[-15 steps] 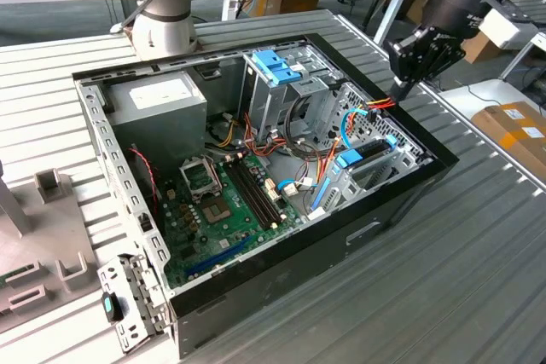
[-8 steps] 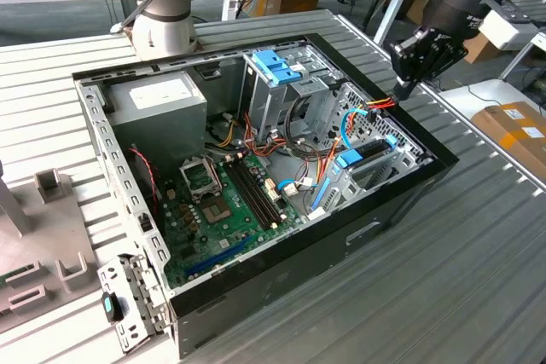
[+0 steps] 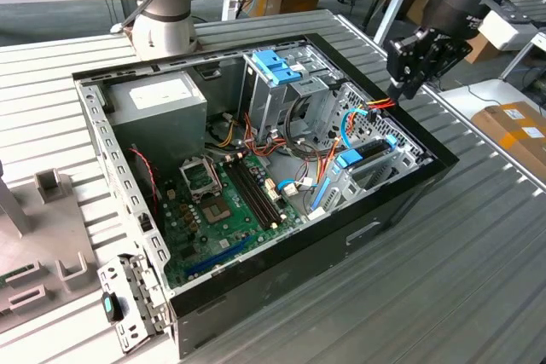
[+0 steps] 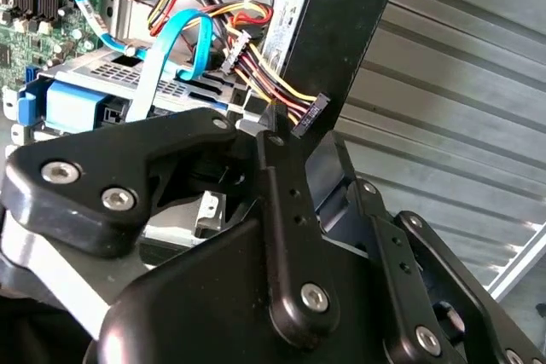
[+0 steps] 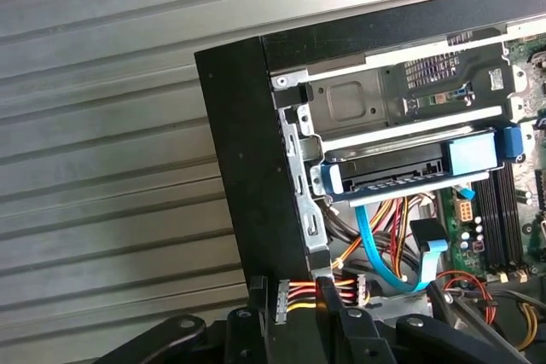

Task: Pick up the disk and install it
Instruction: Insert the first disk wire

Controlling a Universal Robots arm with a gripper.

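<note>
We are counting one open computer case [image 3: 401,202] on one desk [image 3: 478,262]. Inside it we are recording one disk [image 3: 373,153] in a blue bracket, one grey power-supply box [image 3: 158,100], one green motherboard [image 3: 222,210] and one blue latch [image 3: 275,66]. We are logging one pincer [image 3: 408,83]. In the first wrist view we are noting one blue flat cable [image 5: 375,253]. We are also listing several cardboard boxes [image 3: 516,130].

In the exterior view, cables [image 3: 380,105] crowd twelve o'clock of the disk [image 3: 374,153], case wall [image 3: 429,147] bars three o'clock, overhead open.
</note>
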